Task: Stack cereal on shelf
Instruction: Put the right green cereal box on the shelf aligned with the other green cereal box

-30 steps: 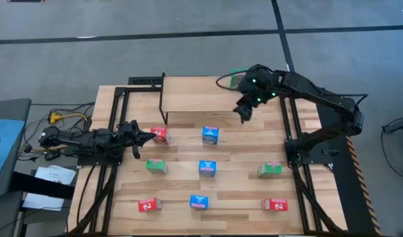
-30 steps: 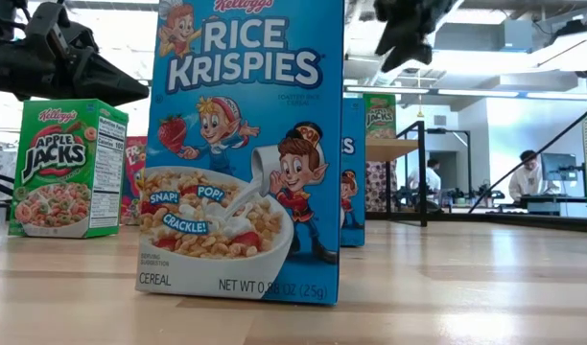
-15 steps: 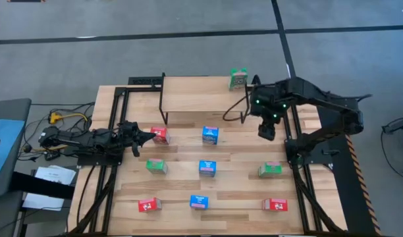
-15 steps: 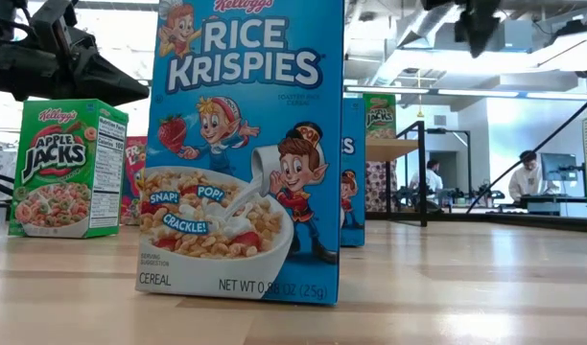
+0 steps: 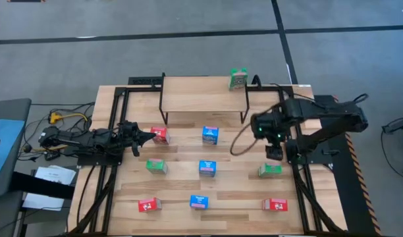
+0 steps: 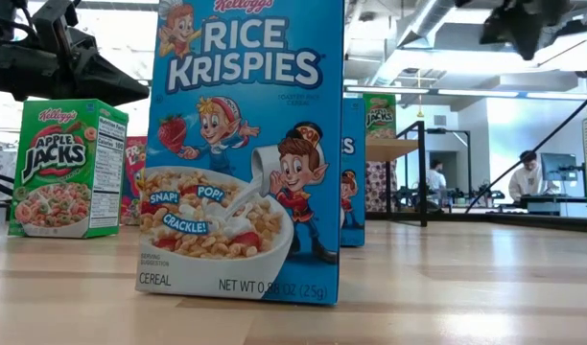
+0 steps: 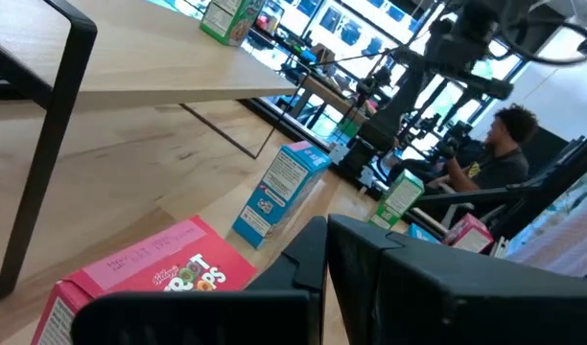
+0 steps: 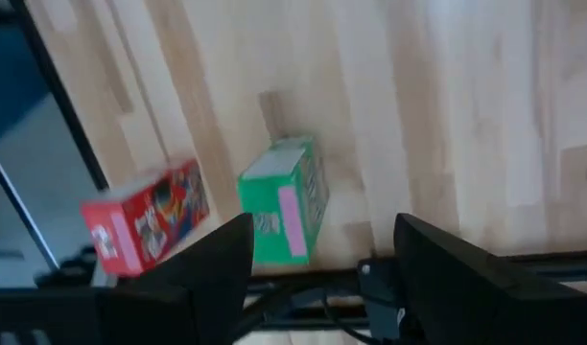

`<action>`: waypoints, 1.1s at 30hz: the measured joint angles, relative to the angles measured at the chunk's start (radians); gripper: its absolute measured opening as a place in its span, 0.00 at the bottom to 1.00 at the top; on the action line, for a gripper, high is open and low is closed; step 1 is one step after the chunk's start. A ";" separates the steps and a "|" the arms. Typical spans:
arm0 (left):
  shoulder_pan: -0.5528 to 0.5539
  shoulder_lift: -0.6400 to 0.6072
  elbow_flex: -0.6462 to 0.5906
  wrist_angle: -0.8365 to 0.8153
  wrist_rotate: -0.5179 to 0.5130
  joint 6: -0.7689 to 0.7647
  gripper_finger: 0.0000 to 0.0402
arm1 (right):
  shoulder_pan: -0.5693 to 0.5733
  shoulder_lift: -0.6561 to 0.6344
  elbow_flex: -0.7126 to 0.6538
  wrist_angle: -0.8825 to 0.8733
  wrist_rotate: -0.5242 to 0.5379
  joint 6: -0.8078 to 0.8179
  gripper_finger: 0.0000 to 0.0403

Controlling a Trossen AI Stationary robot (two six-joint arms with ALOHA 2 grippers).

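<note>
Held raised above the table left of the shelf (image 5: 203, 94), the left gripper (image 5: 146, 137) is closed on nothing, its tip just beside a red Froot Loops box (image 5: 160, 135). Only one green Apple Jacks box (image 5: 238, 79) stands on the shelf, at its right end; eight boxes remain on the table before the shelf, including a blue Rice Krispies box (image 5: 211, 135). Right of the shelf, the right gripper (image 5: 274, 153) hangs partly open and empty above a green box (image 5: 270, 169).

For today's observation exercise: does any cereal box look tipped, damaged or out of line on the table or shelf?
Nothing stands out. One green box stands upright at the shelf top's right end; the eight others stand in tidy rows on the table, none tipped or crushed.
</note>
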 joint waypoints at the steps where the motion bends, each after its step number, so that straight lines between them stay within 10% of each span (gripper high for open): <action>1: 0.000 0.000 0.000 0.000 0.000 0.000 0.00 | 0.023 -0.007 -0.016 -0.003 0.000 0.011 0.69; 33: 0.000 0.000 0.000 -0.001 0.000 0.000 0.00 | 0.418 -0.035 -0.298 0.165 0.090 0.261 0.69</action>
